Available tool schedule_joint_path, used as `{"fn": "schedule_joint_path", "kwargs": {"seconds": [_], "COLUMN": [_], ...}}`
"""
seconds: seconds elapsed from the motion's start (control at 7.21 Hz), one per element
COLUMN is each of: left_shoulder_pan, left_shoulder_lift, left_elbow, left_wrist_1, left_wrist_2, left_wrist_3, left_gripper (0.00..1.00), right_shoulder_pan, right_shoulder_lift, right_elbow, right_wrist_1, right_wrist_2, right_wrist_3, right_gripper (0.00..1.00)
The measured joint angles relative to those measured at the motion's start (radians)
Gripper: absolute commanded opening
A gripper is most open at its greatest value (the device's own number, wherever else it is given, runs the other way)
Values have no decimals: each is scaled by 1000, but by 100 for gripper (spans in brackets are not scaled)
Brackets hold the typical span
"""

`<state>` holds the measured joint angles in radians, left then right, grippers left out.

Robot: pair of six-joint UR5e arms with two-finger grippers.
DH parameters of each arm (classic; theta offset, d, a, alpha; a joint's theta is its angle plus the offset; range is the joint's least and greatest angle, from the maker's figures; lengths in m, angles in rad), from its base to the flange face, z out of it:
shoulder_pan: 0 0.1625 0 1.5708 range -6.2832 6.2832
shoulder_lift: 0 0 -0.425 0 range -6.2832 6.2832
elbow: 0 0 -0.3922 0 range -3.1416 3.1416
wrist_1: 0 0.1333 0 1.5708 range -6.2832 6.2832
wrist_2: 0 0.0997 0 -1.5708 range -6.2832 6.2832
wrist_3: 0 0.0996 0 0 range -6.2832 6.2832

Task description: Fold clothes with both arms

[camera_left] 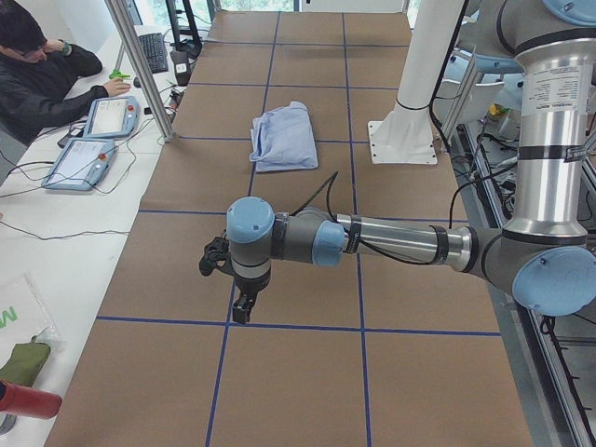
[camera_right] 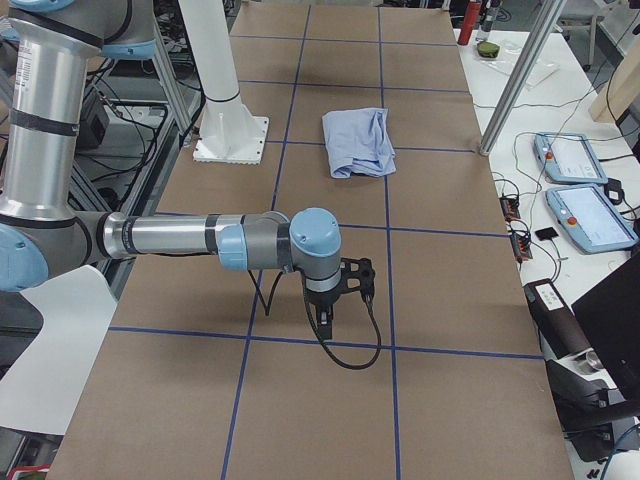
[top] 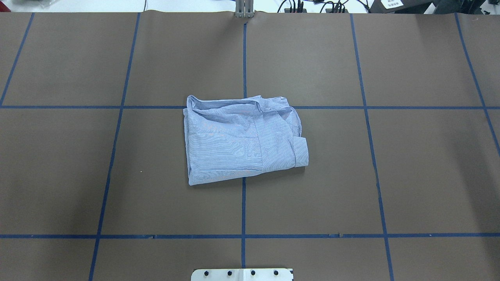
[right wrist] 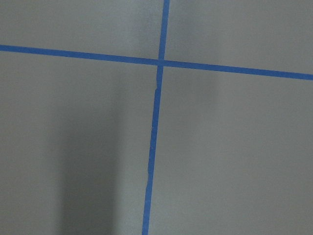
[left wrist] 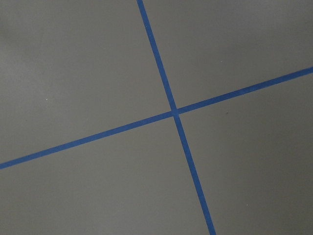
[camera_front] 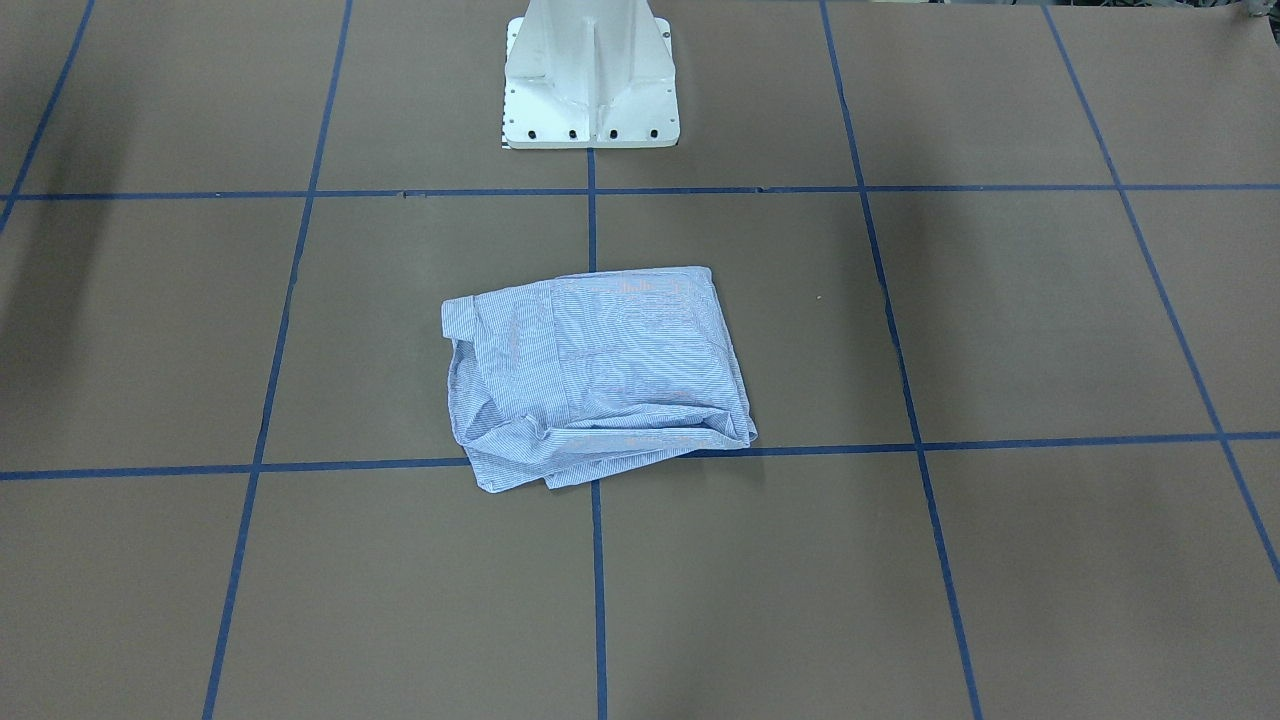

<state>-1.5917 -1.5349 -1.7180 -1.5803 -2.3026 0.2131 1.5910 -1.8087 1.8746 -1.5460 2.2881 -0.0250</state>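
The clothes are a light blue striped shirt (camera_front: 600, 370) lying folded in a rough rectangle at the table's middle (top: 242, 138), also visible in the side views (camera_left: 284, 138) (camera_right: 358, 140). Neither arm touches it. My left gripper (camera_left: 240, 303) hangs over bare table far toward the table's left end, and I cannot tell whether it is open or shut. My right gripper (camera_right: 325, 320) hangs over bare table far toward the right end, and its state cannot be told either. Both wrist views show only brown table with crossing blue tape lines.
The white pedestal base (camera_front: 590, 80) stands at the robot's edge of the table. A person (camera_left: 37, 74) sits at a side desk beside teach pendants (camera_left: 84, 158). Aluminium frame posts (camera_left: 140, 65) (camera_right: 510, 90) stand at the table's far edge.
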Motion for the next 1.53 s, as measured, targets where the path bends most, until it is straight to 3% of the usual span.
{"fn": "schedule_joint_path", "kwargs": {"seconds": [0.55,1.53], "left_shoulder_pan": [-35,-39], "left_shoulder_lift": [21,53], "left_elbow": [-4,-39], "left_wrist_1": [-7,-14], "left_wrist_2": [-1,3], "left_wrist_3": [-3,6], "left_gripper": [100,100], "right_shoulder_pan": [0,0], "right_shoulder_lift": [-7,-7], "right_elbow": [-3,-5], "right_wrist_1": [12,18], "right_wrist_2": [51,57], "right_wrist_3": [2,7], "right_gripper": [100,100]}}
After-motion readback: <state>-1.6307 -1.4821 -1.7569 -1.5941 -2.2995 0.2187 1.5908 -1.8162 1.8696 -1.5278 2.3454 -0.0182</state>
